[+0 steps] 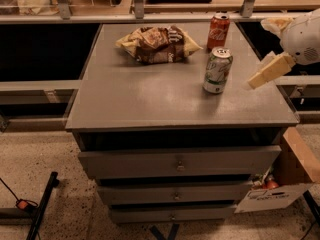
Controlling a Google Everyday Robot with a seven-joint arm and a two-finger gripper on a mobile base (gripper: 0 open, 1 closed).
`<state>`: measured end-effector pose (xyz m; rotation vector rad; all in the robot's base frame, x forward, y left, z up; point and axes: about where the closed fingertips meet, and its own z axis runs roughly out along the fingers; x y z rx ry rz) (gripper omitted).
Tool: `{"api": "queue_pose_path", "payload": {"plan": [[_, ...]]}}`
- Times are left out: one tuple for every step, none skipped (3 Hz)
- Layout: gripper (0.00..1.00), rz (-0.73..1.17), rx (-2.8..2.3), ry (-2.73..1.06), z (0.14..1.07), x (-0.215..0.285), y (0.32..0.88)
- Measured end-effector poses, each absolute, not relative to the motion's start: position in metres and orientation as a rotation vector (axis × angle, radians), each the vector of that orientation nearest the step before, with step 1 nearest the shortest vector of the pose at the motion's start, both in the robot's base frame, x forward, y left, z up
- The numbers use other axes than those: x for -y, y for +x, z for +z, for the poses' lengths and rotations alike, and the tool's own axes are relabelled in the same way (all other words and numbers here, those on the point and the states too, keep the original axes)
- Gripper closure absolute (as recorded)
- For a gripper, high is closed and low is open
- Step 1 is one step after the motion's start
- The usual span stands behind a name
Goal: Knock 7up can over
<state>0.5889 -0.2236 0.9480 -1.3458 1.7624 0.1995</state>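
The 7up can (pixel 217 70), pale green and white with a silver top, stands upright on the right half of the grey cabinet top (pixel 150 99). My gripper (pixel 270 72) is at the right edge of the cabinet, a short gap to the right of the can and not touching it. Its cream-coloured fingers point down and left toward the can. The white arm body (pixel 304 36) sits above and behind it at the right edge of the view.
A red Coca-Cola can (pixel 218 31) stands upright behind the 7up can. A crumpled chip bag (pixel 157 44) lies at the back middle. Drawers (pixel 177 161) sit below the top. A cardboard box (pixel 280 189) stands on the floor at the right.
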Motion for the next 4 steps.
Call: {"api": "queue_pose_path", "payload": {"plan": [[0.0,0.316,-1.678,-1.276,0.932,0.229,0.619],[0.0,0.441,-1.595,-1.268,0.916,0.209,0.639],[0.0,0.552,-1.526,-1.254,0.899,0.195,0.649],[0.0,0.648,-1.464,-1.277,0.889,0.177,0.645]]}}
